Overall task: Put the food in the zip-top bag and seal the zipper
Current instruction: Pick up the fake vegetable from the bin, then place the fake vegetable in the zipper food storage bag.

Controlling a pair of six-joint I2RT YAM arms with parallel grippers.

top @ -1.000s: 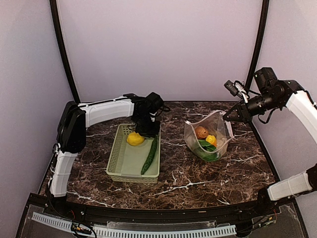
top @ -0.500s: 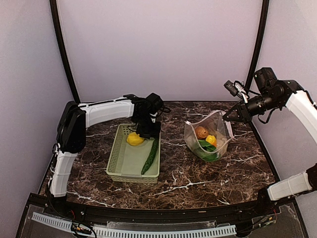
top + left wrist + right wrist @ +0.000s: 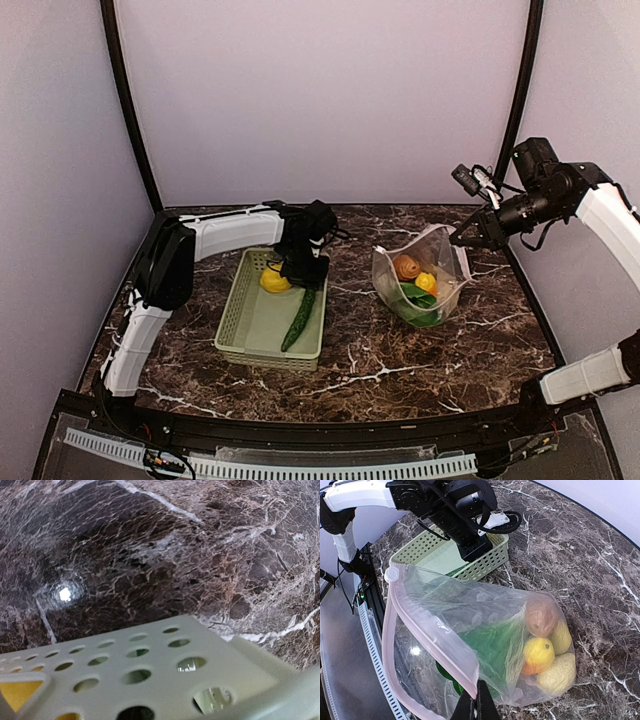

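I'm mid-filling: lemon [image 3: 274, 281] and cucumber [image 3: 298, 322] lie in the basket [image 3: 240, 330], and the other food is in the zip-top bag [image 3: 443, 262] right of the basket. My left fingers [image 3: 302, 270] hover over the basket's far end; I cannot tell their gap. Next comes a sure grasp there. My right fingers [image 3: 476, 706] are fully closed, pinching the zipper [image 3: 432, 635].

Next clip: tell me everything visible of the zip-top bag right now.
The zip-top bag is clear, crinkly plastic with a pale pink zipper strip and white slider tab along its mouth. It stands on the marble table, mouth gaping open, its rim pinched by the right gripper. Inside lie a brown potato, an orange-yellow fruit, pale yellow pieces and green leafy bok choy.
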